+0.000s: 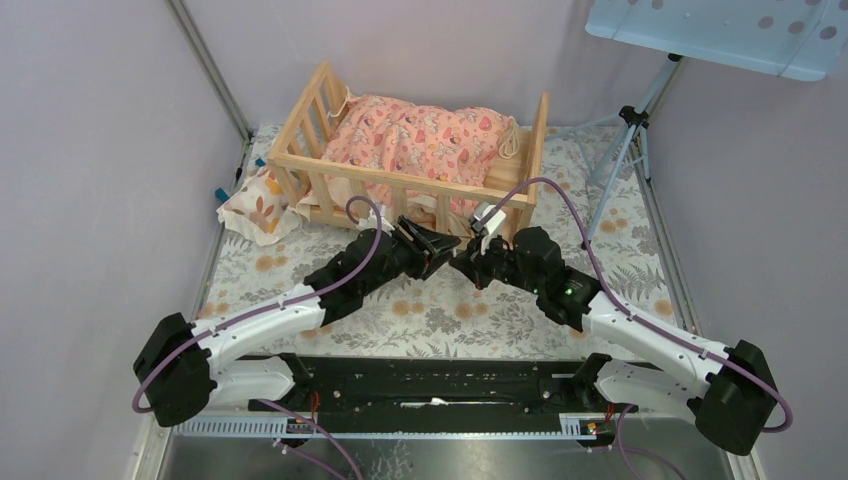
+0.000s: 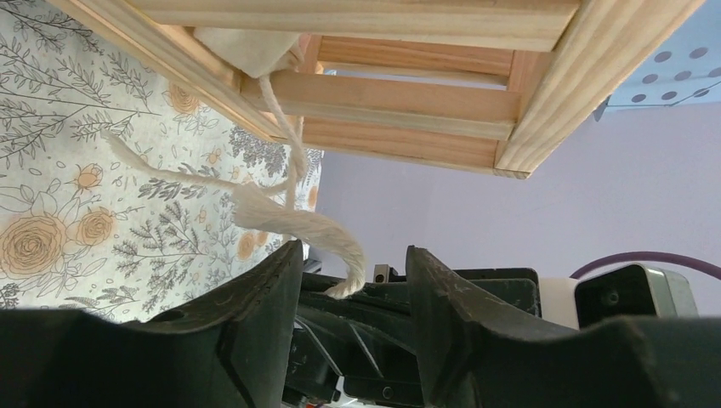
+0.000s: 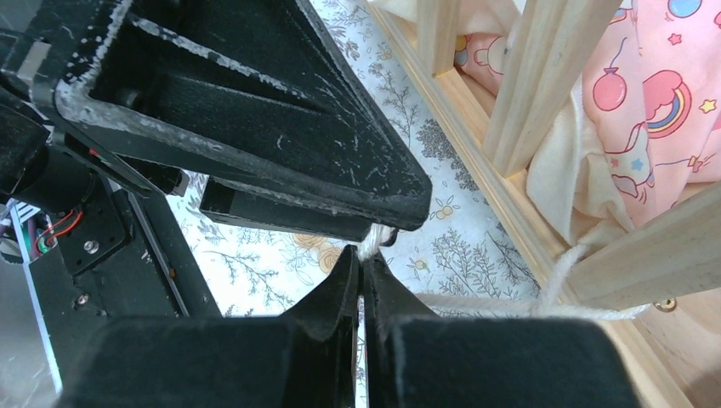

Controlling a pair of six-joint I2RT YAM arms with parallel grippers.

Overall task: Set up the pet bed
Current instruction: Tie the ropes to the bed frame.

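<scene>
While clamped on the cord (image 2: 289,223), right fingers (image 3: 327,306) beside pet bed (image 1: 400,178).

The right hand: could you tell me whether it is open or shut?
Shut: the right hand pinches the cream cord between its closed jaws.

1. The pet bed (image 1: 420,182) is a crib-like frame of light, unpainted wood, with square posts and flat slats.
2. It stands upright on its base at the far middle of the table (image 1: 330,300), close to the back wall and well apart from the near edge.
3. It sits slightly askew, its long side facing the near edge.
4. Slatted rails show on the left end, the near long side and the right end.
5. A pink cushion (image 1: 420,135) lies inside, bulging above the near rail.
6. The wrist views show its rails (image 2: 400,102) and slats (image 3: 544,76) from close by.
</scene>
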